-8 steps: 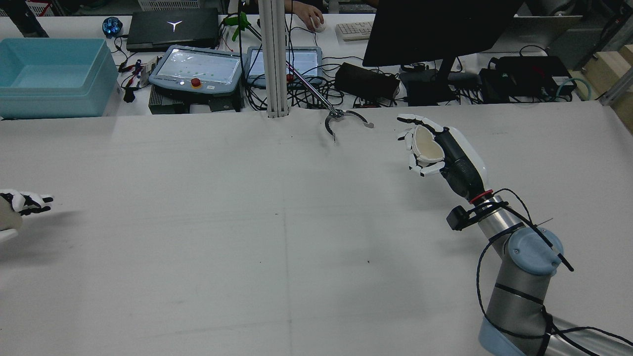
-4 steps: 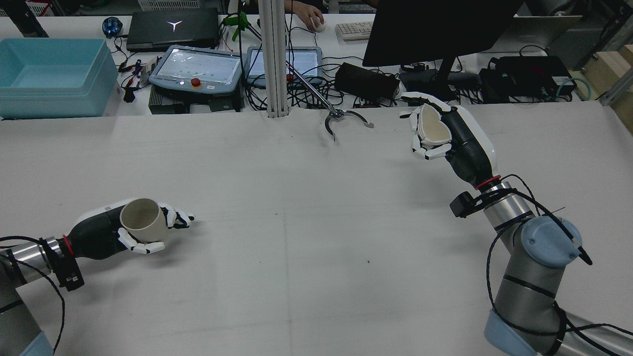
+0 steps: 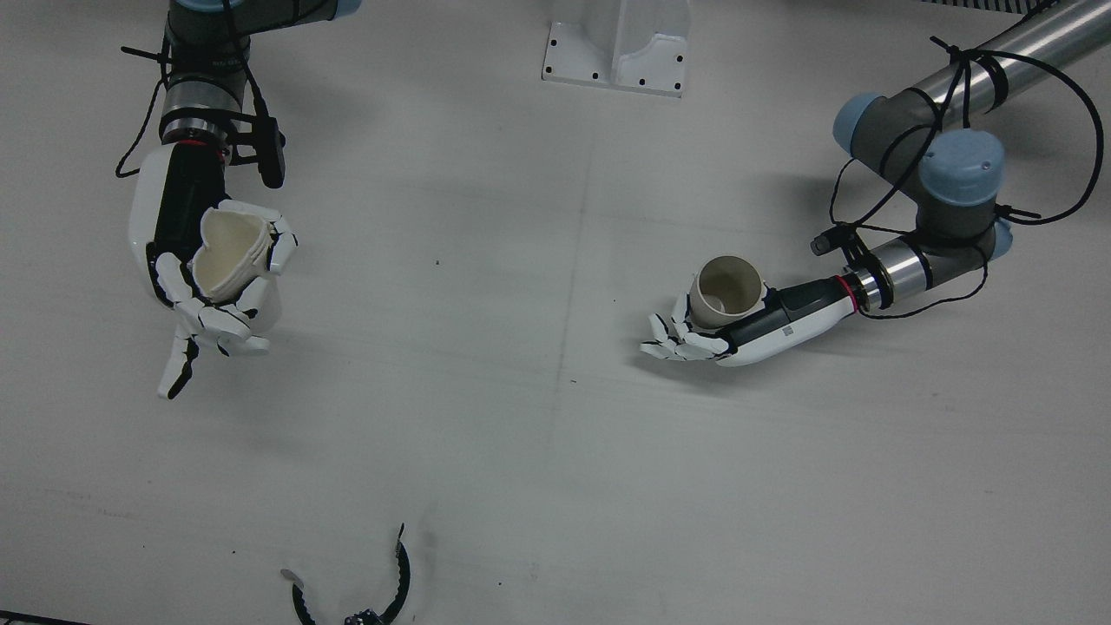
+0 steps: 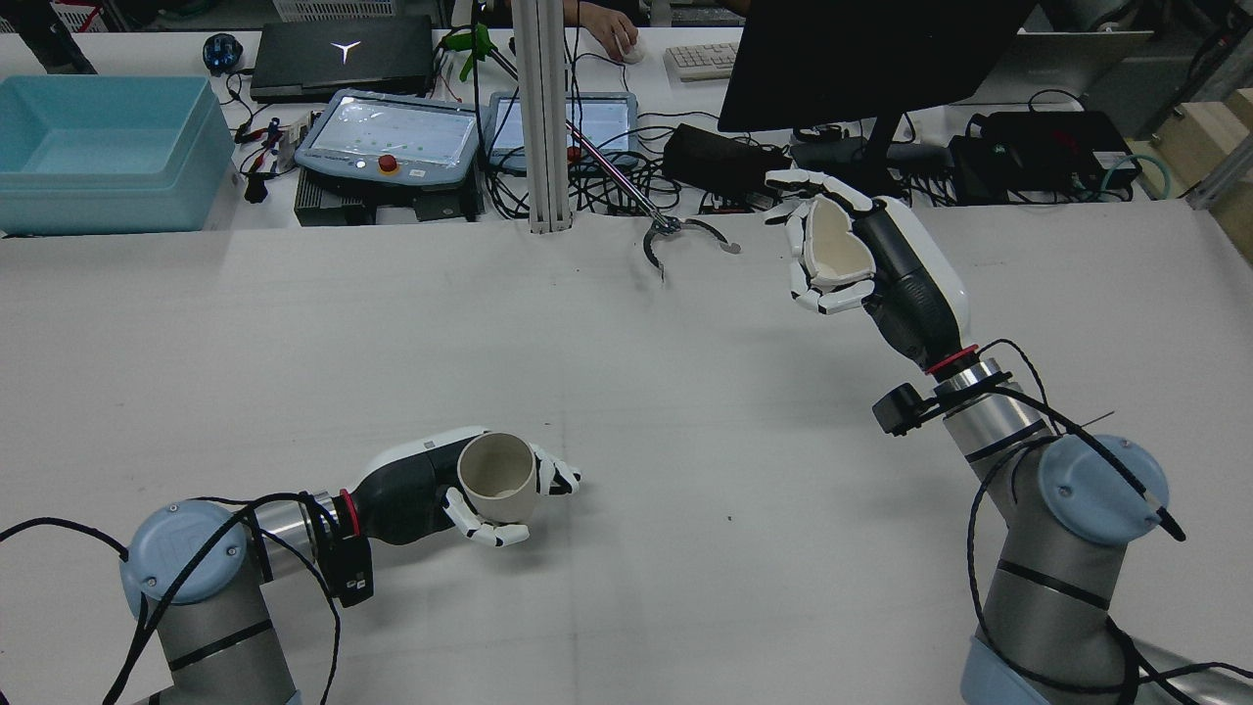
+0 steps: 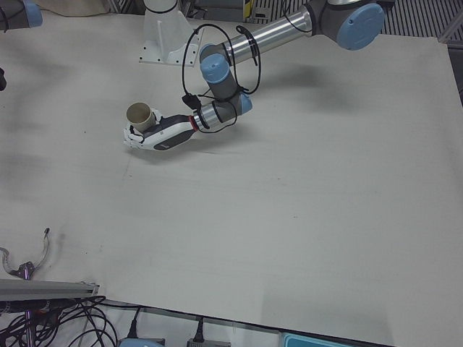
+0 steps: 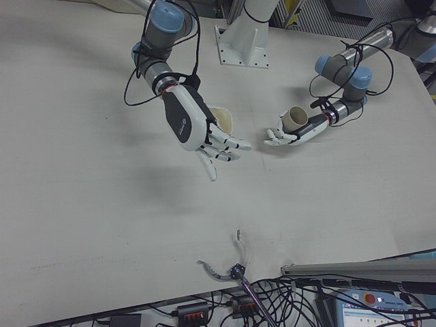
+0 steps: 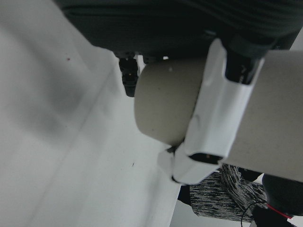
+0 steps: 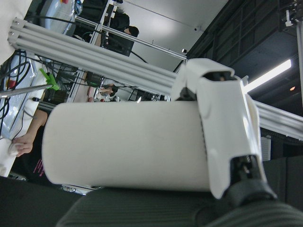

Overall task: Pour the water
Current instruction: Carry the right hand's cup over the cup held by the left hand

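Grabber tool (image 3: 351, 595) cut by front view's bottom edge, left cup's (image 4: 497, 479) contents unclear

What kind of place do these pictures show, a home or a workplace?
Most likely a robotics lab, not a home. Behind the white table stand two teach pendants, a laptop and tangled cables, and each robot hand holds a cup.

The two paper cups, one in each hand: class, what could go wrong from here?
1. The right hand has squeezed its paper cup out of round; it may buckle or spill.
2. The left hand and its cup have moved in closer to the right hand, so misalignment could spill water.
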`<state>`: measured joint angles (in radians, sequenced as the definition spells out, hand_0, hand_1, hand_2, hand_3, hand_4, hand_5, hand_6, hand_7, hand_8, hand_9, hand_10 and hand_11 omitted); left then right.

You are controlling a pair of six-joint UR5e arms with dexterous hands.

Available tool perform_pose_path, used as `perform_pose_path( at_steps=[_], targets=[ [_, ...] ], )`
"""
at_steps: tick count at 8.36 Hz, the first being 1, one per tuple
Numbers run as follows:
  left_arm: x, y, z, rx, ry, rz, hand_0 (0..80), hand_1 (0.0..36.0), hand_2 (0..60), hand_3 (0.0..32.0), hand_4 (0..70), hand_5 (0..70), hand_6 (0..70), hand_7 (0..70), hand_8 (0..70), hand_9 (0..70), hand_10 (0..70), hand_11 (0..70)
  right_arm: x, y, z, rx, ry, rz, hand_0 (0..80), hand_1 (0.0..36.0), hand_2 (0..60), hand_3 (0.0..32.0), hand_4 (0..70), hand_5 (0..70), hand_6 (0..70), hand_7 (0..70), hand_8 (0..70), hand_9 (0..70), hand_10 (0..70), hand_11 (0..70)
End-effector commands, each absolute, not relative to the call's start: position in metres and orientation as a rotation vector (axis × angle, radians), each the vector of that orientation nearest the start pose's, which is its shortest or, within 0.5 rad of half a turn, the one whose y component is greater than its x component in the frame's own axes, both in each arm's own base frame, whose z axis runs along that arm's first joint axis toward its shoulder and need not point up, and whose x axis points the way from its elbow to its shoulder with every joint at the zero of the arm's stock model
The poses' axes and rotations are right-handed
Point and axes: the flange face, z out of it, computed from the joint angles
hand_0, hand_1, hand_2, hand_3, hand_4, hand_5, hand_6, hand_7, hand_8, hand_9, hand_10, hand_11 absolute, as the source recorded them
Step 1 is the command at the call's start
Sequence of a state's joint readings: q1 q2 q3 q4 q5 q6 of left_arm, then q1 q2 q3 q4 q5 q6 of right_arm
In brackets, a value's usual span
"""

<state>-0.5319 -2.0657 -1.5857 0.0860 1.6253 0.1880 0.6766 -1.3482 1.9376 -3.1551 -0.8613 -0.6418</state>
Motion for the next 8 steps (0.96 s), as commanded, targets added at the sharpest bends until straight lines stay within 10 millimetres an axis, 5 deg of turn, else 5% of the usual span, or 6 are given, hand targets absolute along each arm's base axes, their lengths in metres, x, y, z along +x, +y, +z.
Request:
perform_pose_path(
  at_steps=[1,3,5,7,8],
  targets=[
    [0.551,-0.433,0.369,-0.970,1.985,-1.109,80.0,36.0,60.0,0.0,70.0,70.0,30.3,34.8,16.2,19.3,11.0,19.7,-0.330,-0.430,0.314,-0.370,2.982,-1.601,80.0,36.0,54.2,0.0,21.7,21.9,60.4,64.9,29.8,34.7,0.0,0.0],
    [0.553,-0.430,0.368,-0.971,1.985,-1.105,80.0,36.0,60.0,0.0,70.0,70.0,30.0,34.7,15.9,19.1,11.0,19.6,-0.347,-0.399,0.293,-0.651,3.103,-1.534,80.0,36.0,54.1,0.0,17.0,22.4,59.8,61.7,26.9,30.1,0.0,0.0],
    [0.557,-0.425,0.364,-0.982,1.987,-1.100,80.0,36.0,60.0,0.0,70.0,70.0,30.0,34.4,15.9,19.0,10.9,19.6,-0.357,-0.392,0.293,-0.968,3.231,-1.437,80.0,36.0,60.0,0.0,16.2,22.2,56.7,51.6,23.4,24.8,0.0,0.3],
    [0.561,-0.426,0.355,-0.984,2.004,-1.095,80.0,36.0,60.0,0.0,70.0,70.0,30.1,34.5,16.0,19.0,11.0,19.6,-0.379,-0.380,0.259,-1.289,3.318,-1.195,75.3,36.0,60.0,0.0,19.2,21.2,57.0,63.9,22.9,27.0,0.0,2.3],
    [0.567,-0.420,0.351,-0.998,2.001,-1.083,80.0,36.0,60.0,0.0,70.0,70.0,30.4,34.6,16.0,19.1,11.0,19.7,-0.395,-0.369,0.252,-1.329,3.345,-1.155,64.3,36.0,60.0,0.0,16.7,20.6,54.6,63.3,20.6,24.8,0.0,0.5]
  ],
)
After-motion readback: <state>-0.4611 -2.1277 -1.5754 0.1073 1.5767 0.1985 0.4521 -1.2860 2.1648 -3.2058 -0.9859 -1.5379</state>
